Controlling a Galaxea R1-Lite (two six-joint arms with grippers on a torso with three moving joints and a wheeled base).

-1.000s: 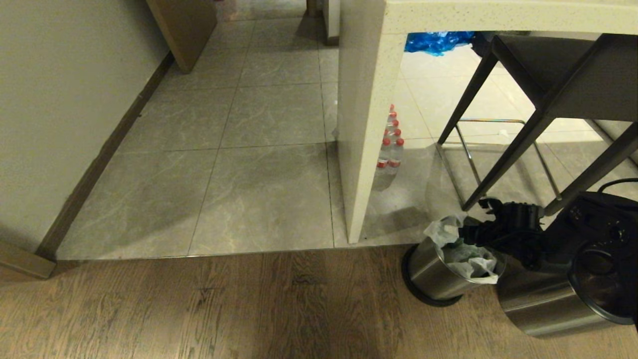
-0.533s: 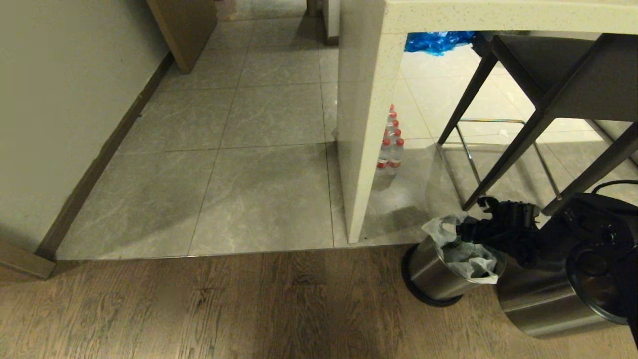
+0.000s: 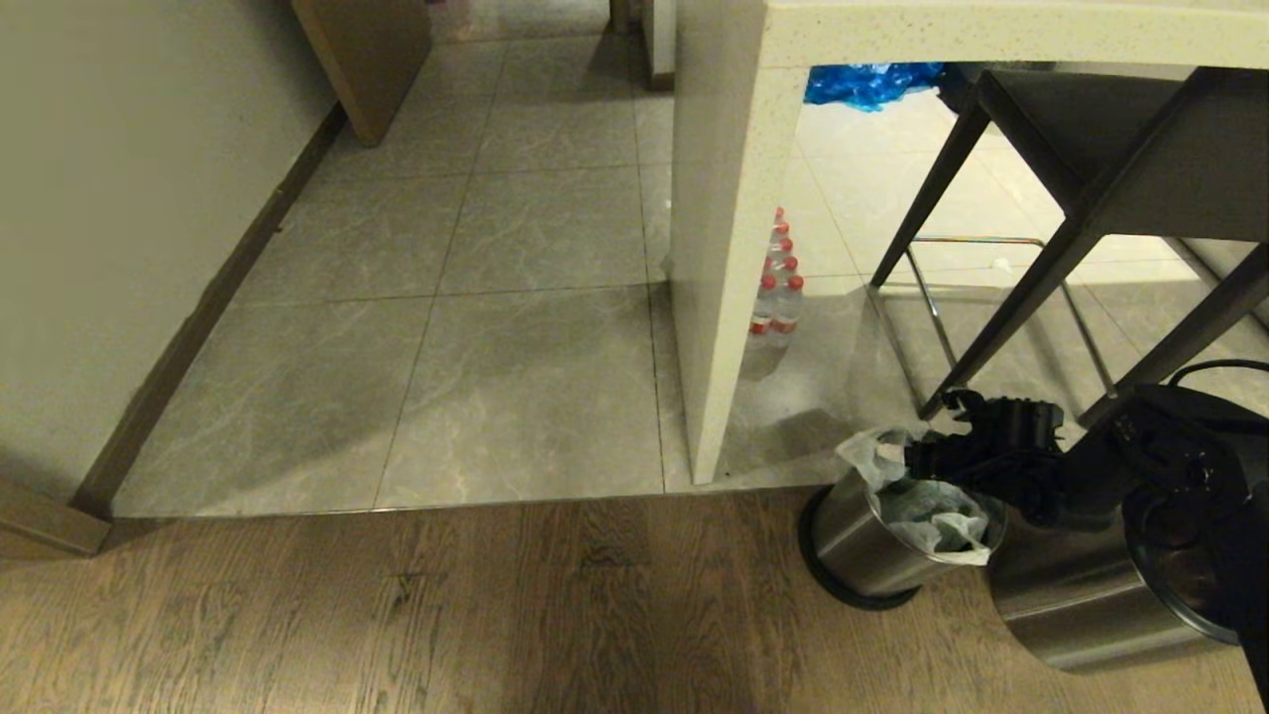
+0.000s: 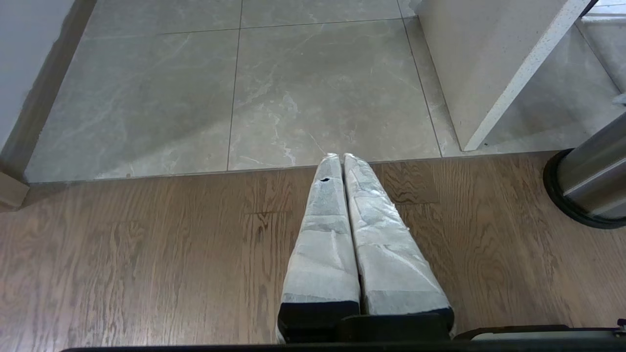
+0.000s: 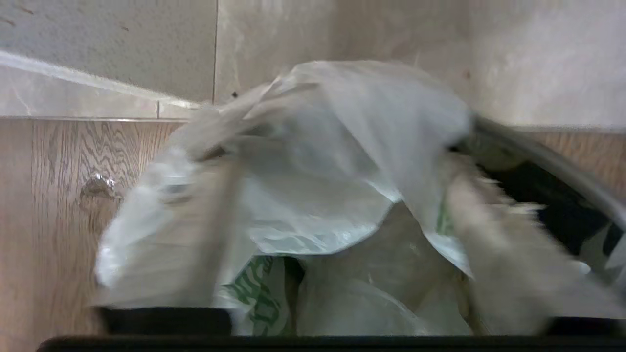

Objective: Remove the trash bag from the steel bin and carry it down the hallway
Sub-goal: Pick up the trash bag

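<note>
The steel bin [image 3: 872,545] stands on the wood floor at the lower right, by the counter's pillar. The trash bag [image 3: 932,516], thin white plastic with green print, sits crumpled in it, one flap rising at the far rim. My right gripper [image 3: 917,461] reaches over the bin's mouth from the right. In the right wrist view its fingers [image 5: 205,234] stand apart and blurred on either side of the bag's raised fold [image 5: 342,161], the bin's rim [image 5: 552,161] beside them. My left gripper [image 4: 341,157] is shut and empty above the wood floor. The hallway [image 3: 496,297] lies ahead on the left.
A second steel cylinder [image 3: 1081,605] lies right of the bin. A dark stool [image 3: 1091,198] stands over it under the cream counter [image 3: 724,248]. Water bottles [image 3: 778,288] stand behind the pillar, and a blue bag [image 3: 867,81] lies farther back. A wall and baseboard [image 3: 198,317] line the left side.
My right gripper has crept a little to the left and farther over the bin's mouth. The bag's raised flap has shifted slightly. The left arm and the camera have stayed still.
</note>
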